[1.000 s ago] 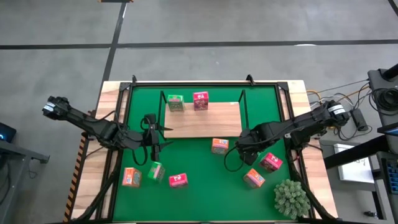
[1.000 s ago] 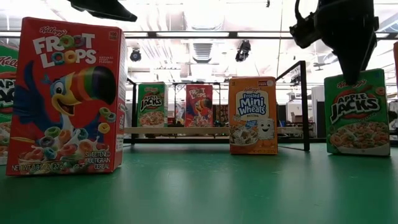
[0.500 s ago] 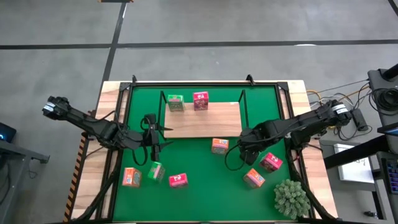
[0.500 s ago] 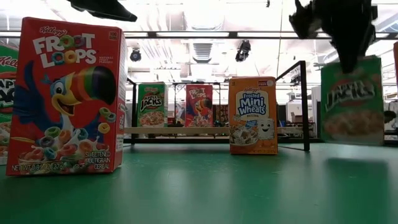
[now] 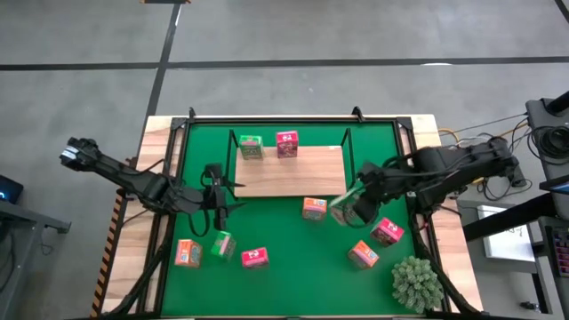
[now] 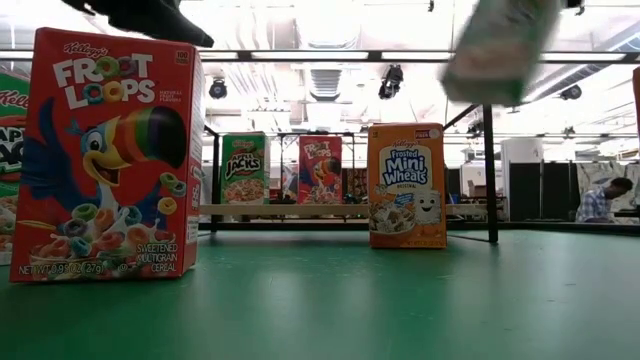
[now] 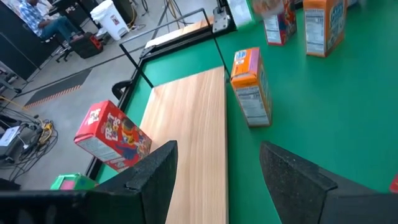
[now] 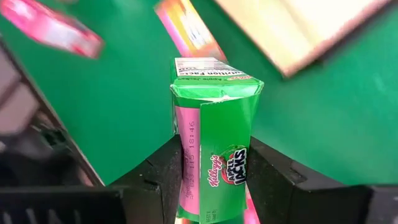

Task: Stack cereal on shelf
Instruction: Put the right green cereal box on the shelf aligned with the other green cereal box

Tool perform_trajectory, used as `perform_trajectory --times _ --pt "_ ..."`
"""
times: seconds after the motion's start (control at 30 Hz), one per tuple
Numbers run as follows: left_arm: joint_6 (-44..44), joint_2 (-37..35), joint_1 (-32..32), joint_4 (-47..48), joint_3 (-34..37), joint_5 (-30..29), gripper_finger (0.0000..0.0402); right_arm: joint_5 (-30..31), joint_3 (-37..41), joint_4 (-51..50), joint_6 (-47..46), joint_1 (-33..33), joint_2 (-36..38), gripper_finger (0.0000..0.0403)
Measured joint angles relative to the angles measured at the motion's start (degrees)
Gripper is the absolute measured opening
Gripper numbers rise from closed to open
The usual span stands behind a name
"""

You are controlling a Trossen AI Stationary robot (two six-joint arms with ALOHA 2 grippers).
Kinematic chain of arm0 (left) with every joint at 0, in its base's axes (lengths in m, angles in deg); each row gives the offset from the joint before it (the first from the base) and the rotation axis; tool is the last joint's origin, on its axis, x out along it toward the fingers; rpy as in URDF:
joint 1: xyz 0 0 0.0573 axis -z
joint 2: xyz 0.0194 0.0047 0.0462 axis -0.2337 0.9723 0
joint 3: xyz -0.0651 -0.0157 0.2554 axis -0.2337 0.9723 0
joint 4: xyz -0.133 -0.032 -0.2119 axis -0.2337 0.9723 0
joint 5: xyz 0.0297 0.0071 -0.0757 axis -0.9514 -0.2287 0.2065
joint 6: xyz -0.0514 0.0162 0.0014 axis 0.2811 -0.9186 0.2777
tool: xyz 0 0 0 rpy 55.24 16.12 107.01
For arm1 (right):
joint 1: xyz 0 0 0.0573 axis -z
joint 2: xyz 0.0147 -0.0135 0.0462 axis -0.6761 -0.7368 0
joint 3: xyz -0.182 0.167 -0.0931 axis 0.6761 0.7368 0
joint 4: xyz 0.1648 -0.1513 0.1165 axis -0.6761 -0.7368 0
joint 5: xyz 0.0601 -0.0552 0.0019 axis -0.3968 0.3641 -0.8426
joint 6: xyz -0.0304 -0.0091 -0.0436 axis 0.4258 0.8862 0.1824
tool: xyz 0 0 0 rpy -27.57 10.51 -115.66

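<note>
1. Cereal boxes are spread across the green mat (image 5: pixel 284 267) on the counter (image 5: pixel 444 267); one green Apple Jacks box (image 8: pixel 214 140) is clamped between the fingers of the right hand (image 5: pixel 348 209) and is held in the air, clear of the mat, near the shelf's front right corner.
2. On the shelf (image 5: pixel 302 173), a light-wood board with black wire ends, a green box (image 5: pixel 251 147) and a pink-red box (image 5: pixel 286 143) stand side by side at the back left.
3. An orange Frosted Mini Wheats box (image 5: pixel 314 208) stands on the mat just in front of the shelf, beside the lifted box.
4. Two more boxes, one pink-red (image 5: pixel 388 232) and one orange (image 5: pixel 363 254), are seen on the right part of the mat, near a spiky plant (image 5: pixel 416 283).
5. An orange box (image 5: pixel 188 253), a green box (image 5: pixel 222 244) and a pink-red box (image 5: pixel 255 258) are seen at the front left.
6. The left hand (image 5: pixel 219 197) hangs beside the shelf's left end with its fingers apart, holding nothing.
</note>
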Motion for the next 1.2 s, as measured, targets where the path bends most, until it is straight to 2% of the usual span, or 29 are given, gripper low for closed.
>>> perform_trajectory --times 0.13,0.33,0.47,0.63,0.77,0.87,1.0,1.2 --pt "-0.38 -2.45 0.0 -0.53 1.42 -0.01 0.021 3.51 -2.08 8.57 6.55 0.04 0.0 0.0143" --pt "-3.04 -7.31 0.0 -0.57 1.53 -0.35 0.021 7.7 -3.87 24.06 21.99 2.3 -3.54 0.0143" --pt "-4.01 -11.62 -0.01 -0.49 2.08 -4.53 0.021 7.58 -6.15 29.53 31.95 5.75 -8.05 0.0143" --pt "-3.21 -17.43 -0.02 -0.55 4.64 -6.29 0.021 6.56 -12.44 29.51 41.4 11.63 -16.15 0.0143" --pt "-2.49 -21.82 0.0 -2.48 6.54 -10.93 0.021 -0.13 -19.25 29.09 47.46 16.66 -24.25 0.0143" --pt "-2.25 -24.56 -0.02 -3.39 7.83 -11.94 0.021 -4.65 -24.76 27.84 51.8 19.91 -30.83 0.0143" --pt "-2.24 -27.57 -0.02 -3.38 9.39 -11.94 0.021 -7.6 -33.8 21.88 57.34 23.33 -39.97 0.0143" --pt "-2.06 -29.38 -0.02 -3.41 9.62 -11.92 0.021 -7.71 -45.17 12.29 64.63 25.21 -51.51 0.0143"
